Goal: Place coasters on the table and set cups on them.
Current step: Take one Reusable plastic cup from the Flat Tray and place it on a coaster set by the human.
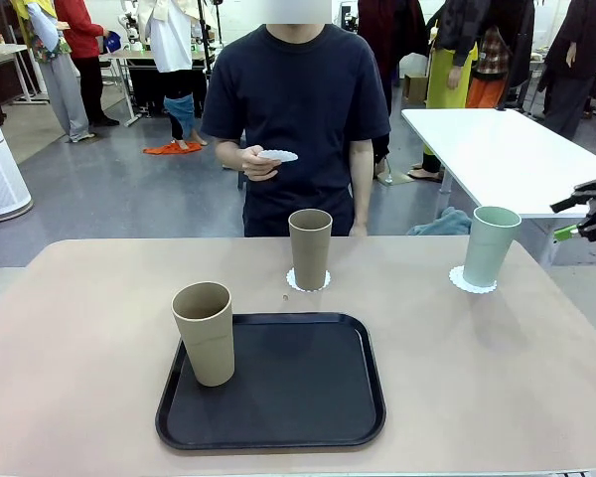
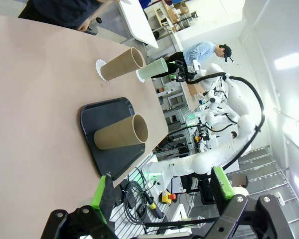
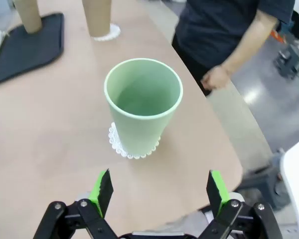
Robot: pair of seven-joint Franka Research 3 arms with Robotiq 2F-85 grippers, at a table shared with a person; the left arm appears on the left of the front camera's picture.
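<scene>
On the large beige table (image 1: 477, 378), a black rounded plastic tray (image 1: 298, 397) lies near-centre, with a tan matte tumbler (image 1: 205, 333) standing in its left part. Behind the tray, a second tan tumbler (image 1: 310, 248) stands on a white scalloped coaster (image 1: 323, 286). Farther right, a mint-green tumbler (image 1: 490, 245) stands on a second scalloped coaster (image 1: 474, 287).

— How do your grippers stand?

— Both are spread wide. My left wrist is rolled onto its side, and my left gripper (image 2: 162, 188) has its green pads (image 2: 102, 190) well apart, with the black knuckles splayed below them.

— And the right one?

— My right gripper (image 3: 159, 186) tilts downward, jaws just as wide, with the pads facing each other across the gap. Seen from the front, the right gripper (image 1: 588, 211) hangs in the air at my far right, fingers pointing inward. My right arm (image 2: 234, 139) bends in a white arc — a black cable runs along it.
</scene>
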